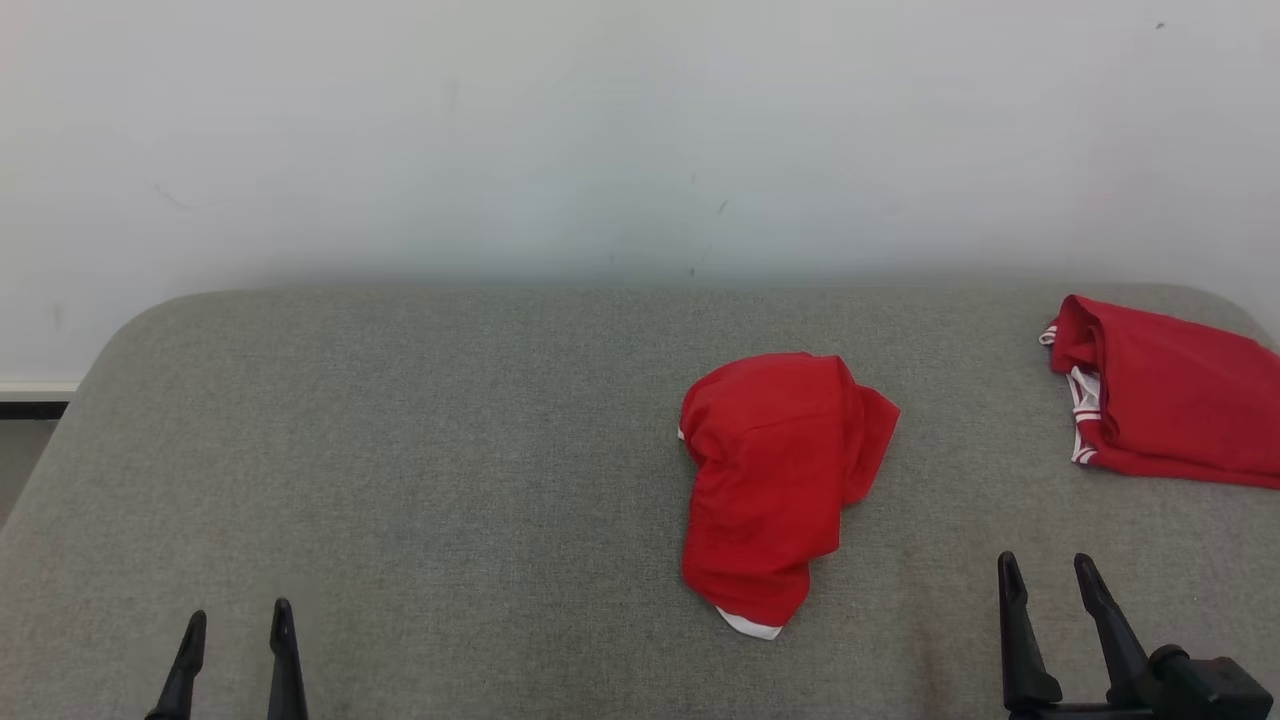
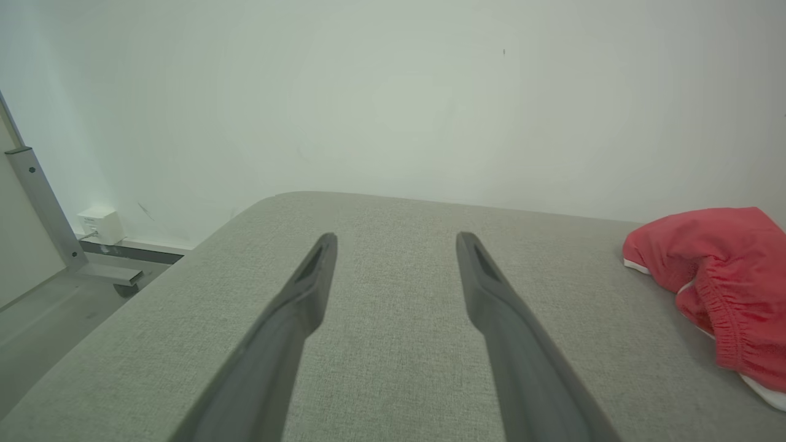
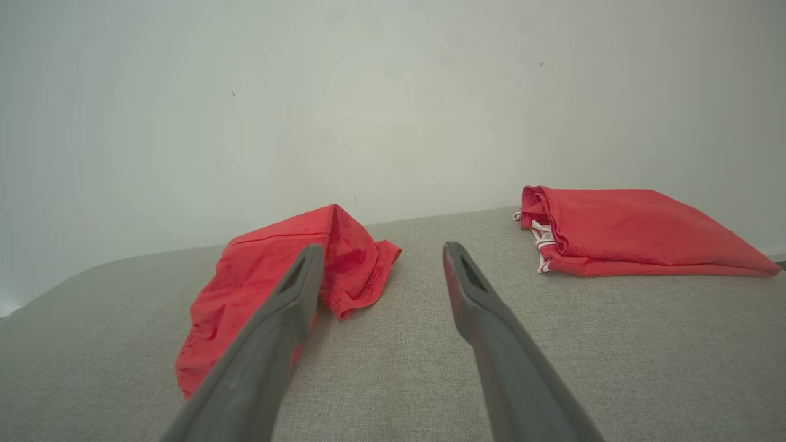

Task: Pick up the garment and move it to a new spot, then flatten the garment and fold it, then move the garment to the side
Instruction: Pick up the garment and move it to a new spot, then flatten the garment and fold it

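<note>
A crumpled red garment (image 1: 775, 480) with white trim lies in a heap right of the middle of the grey padded table (image 1: 400, 450). The same heap shows at the right edge of the left wrist view as the red garment (image 2: 724, 276), and left of centre in the right wrist view as the red garment (image 3: 270, 282). My left gripper (image 1: 238, 620) stands open at the lower left, far from the cloth, with nothing between its fingers. At the lower right, my right gripper (image 1: 1045, 570) is open and empty, a short way right of the heap.
A second red garment (image 1: 1170, 400), folded, lies at the table's far right edge; it is the folded garment (image 3: 632, 236) in the right wrist view. A white wall (image 1: 640, 130) runs behind the table. A metal frame leg (image 2: 43, 209) stands on the floor past the left edge.
</note>
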Motion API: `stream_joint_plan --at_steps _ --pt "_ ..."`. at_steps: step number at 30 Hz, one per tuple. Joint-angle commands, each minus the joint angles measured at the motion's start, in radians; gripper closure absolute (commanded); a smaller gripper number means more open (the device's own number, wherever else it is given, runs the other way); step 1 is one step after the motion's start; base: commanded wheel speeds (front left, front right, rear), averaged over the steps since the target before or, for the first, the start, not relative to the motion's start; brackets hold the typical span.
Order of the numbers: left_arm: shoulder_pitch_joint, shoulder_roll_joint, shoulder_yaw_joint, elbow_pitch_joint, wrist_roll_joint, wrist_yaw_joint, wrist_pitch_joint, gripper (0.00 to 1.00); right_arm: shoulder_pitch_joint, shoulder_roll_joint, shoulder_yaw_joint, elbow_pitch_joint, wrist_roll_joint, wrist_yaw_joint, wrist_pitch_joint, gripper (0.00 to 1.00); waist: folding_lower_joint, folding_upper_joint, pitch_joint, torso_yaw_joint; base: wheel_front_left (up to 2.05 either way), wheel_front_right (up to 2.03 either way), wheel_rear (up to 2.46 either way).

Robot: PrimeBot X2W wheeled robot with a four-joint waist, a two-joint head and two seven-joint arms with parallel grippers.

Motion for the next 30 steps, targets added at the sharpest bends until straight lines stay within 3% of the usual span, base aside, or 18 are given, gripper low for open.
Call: stream_joint_plan --at_steps 1,30 --pt "0.013 -0.004 0.002 0.004 -0.001 -0.005 -0.005 0.0 0.01 -0.006 -0.002 0.002 0.004 0.0 0.0 0.0 0.0001 0.0 0.001 0.0 0.0 0.0 0.0" --pt "-0.02 -0.073 0.037 0.051 0.079 -0.067 -0.005 0.0 0.005 -0.011 0.024 0.059 0.015 0.0 -0.008 0.0 0.0001 0.0 0.032 0.011 0.0 0.0 0.0"
